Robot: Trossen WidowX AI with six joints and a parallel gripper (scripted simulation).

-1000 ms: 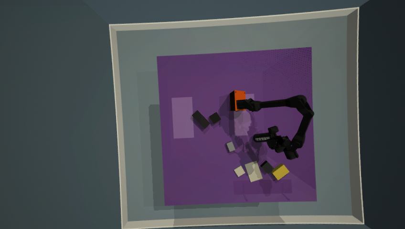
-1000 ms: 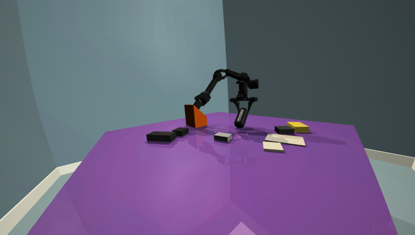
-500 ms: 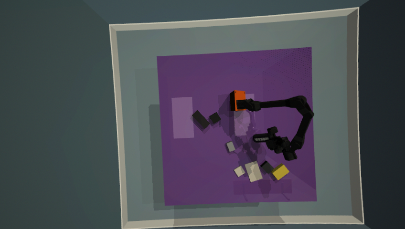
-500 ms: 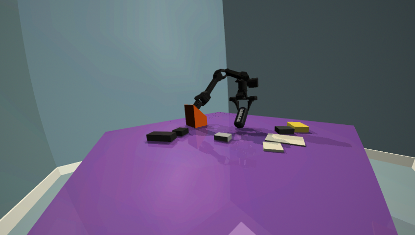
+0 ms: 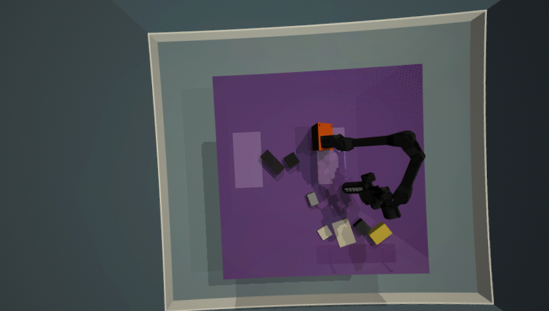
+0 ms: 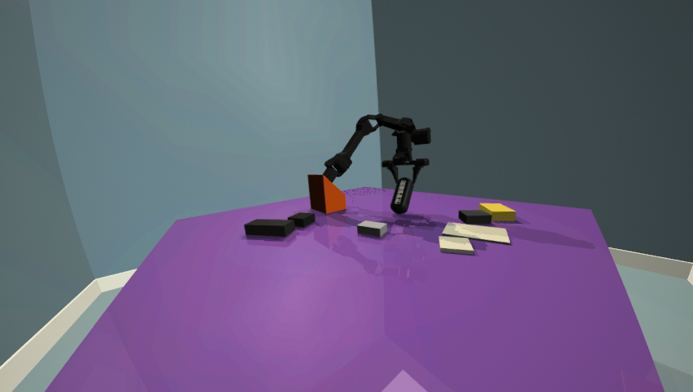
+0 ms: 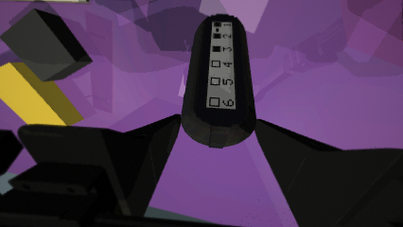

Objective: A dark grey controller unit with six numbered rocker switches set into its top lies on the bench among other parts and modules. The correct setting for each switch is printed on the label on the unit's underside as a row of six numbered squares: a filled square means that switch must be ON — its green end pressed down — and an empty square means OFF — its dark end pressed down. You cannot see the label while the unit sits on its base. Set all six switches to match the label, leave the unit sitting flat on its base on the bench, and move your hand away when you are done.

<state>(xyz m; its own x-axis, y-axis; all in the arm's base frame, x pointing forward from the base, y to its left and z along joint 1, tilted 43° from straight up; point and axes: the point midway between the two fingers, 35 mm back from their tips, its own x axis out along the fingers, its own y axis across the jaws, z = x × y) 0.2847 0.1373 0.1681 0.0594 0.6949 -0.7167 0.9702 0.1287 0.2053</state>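
The dark grey controller unit [image 5: 347,190] [image 6: 400,207] [image 7: 195,90] is tilted steeply, its underside turned to the wrist camera and the exterior view. My gripper [image 6: 404,180] [image 7: 217,121] is shut on the unit, one finger on each long side near the 6 end. The far end hangs low; whether it touches the bench I cannot tell. The white label [image 6: 399,191] [image 7: 229,71] is readable in the wrist view: squares 1, 2 and 3 are filled; 4, 5 and 6 are empty. A small dark mark lies between squares 1 and 2. The rocker switches are hidden.
An orange wedge block [image 5: 324,131] [image 6: 334,196] stands at the arm's base. A grey-topped block [image 5: 313,198] [image 6: 372,227], two cream plates [image 5: 344,232] [image 5: 324,232], a dark block [image 5: 362,227] [image 7: 35,40] and a yellow block [image 5: 380,234] [image 7: 28,96] lie nearby. Two black blocks [image 5: 272,162] [image 5: 291,159] lie farther left.
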